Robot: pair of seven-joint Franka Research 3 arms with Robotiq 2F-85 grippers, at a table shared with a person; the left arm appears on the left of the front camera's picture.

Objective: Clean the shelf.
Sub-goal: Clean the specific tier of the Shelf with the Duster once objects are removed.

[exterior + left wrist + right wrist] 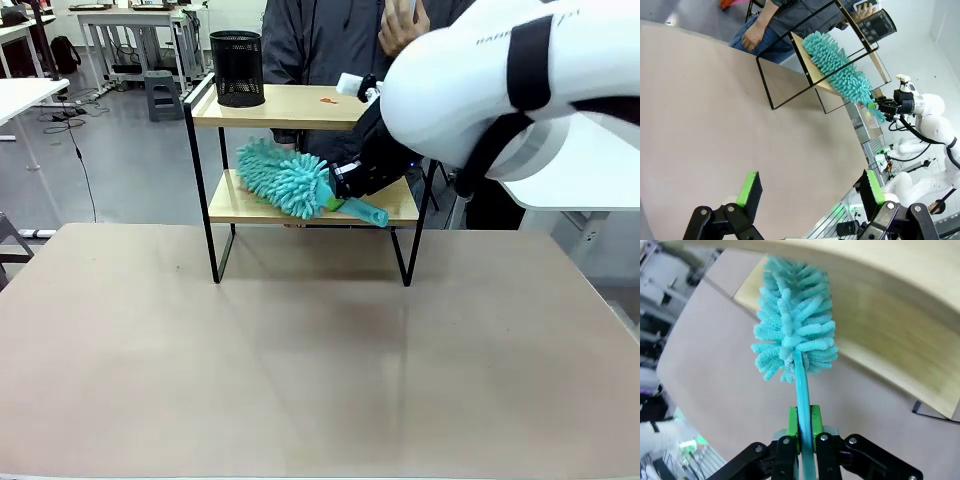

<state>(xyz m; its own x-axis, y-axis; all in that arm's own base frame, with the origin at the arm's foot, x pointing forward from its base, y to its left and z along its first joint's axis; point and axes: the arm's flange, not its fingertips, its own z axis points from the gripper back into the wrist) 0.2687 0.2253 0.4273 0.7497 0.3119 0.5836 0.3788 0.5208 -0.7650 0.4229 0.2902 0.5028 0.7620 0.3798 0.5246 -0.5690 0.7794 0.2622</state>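
Beige surface (300, 370) stretched across the near part of the scene. Above it hung the left claw (811, 187), its green-padded fingers spread wide and holding nothing. Farther back, near the middle, stood the shelf (290, 105), two wooden boards in a black frame. Reaching in from the right, the right claw (804, 422) pinched the thin handle of a fluffy teal duster (285, 178), whose head lay on the lower board. A black mesh cup (237, 68) sat at the upper board's left end. A person (320, 40) stood behind.
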